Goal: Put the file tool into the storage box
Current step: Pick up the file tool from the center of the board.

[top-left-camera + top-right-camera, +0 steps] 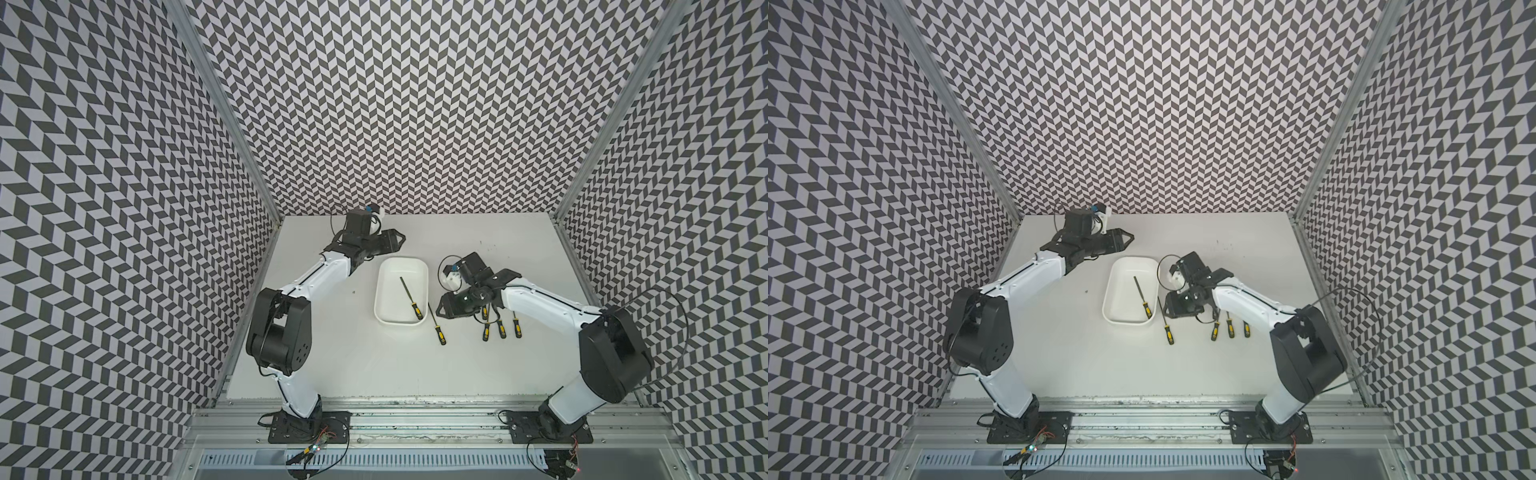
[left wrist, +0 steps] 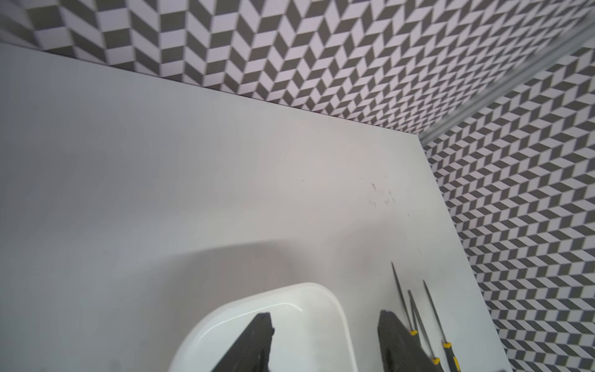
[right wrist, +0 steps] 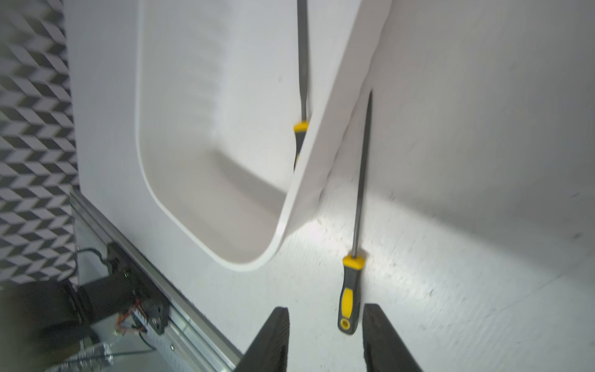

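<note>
Over the far left part of the white table (image 1: pixel 332 332), the left gripper (image 1: pixel 401 240) hangs clear of everything near the far end of the storage box (image 1: pixel 390 299). In its wrist view its fingers (image 2: pixel 262 325) are spread with nothing between them. The storage box lies lengthwise in the middle of the table, between the two arms. One file (image 1: pixel 409 297) with a black and yellow handle lies slanted on the box floor, handle toward the near right corner. Just outside the box's right wall a loose file (image 1: pixel 436 323) lies flat on the table, its tip close beside that wall and its handle toward the near edge. The wall stands between it and the inside of the box. The right gripper (image 1: pixel 439 309) hovers just to the right of this file. In the wrist view the jaws are parted, and the butt of the handle (image 3: pixel 347 299) shows in the gap without touching either finger (image 3: pixel 273 335). Further right lie more files (image 1: pixel 501 328), only their handles showing in the top views, as the right arm (image 1: pixel 540 299) covers their shafts.
</note>
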Controlling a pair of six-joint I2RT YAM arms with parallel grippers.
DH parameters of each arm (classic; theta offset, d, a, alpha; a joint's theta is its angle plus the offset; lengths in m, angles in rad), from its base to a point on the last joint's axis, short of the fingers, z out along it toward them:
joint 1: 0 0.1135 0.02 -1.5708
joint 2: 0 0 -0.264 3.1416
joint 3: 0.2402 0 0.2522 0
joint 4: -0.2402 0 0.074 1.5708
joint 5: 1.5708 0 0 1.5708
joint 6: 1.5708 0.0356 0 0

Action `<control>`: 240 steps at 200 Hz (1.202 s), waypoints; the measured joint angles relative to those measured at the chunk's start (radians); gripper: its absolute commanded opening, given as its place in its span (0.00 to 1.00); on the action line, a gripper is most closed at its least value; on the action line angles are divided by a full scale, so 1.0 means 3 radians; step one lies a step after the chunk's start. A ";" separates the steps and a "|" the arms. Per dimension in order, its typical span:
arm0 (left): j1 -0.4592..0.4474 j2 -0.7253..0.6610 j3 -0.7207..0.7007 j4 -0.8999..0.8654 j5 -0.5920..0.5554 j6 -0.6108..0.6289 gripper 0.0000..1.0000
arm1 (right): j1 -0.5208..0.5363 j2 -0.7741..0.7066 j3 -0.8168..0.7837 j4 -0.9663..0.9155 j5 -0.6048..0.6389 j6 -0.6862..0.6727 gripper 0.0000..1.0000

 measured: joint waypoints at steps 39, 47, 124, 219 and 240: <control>0.0042 -0.0041 -0.0332 -0.0014 -0.0062 -0.0001 0.61 | 0.0140 0.0000 -0.0245 -0.0070 0.0056 -0.0017 0.43; 0.0031 -0.0041 -0.0356 -0.0013 -0.0061 -0.0003 0.61 | 0.0151 0.0000 -0.0277 -0.0058 0.0071 -0.0020 0.44; 0.0011 -0.0120 -0.0373 0.0014 -0.0062 -0.0008 0.62 | 0.0367 0.0191 -0.0277 0.0084 0.0313 -0.0032 0.51; 0.0047 -0.0256 -0.0435 0.0039 -0.0062 -0.0008 0.63 | 0.0448 0.0381 -0.0148 0.0287 0.0846 0.0014 0.36; 0.0069 -0.0258 -0.0435 0.0039 -0.0064 -0.0008 0.63 | 0.0448 0.0417 -0.0148 0.0312 0.0919 0.0018 0.37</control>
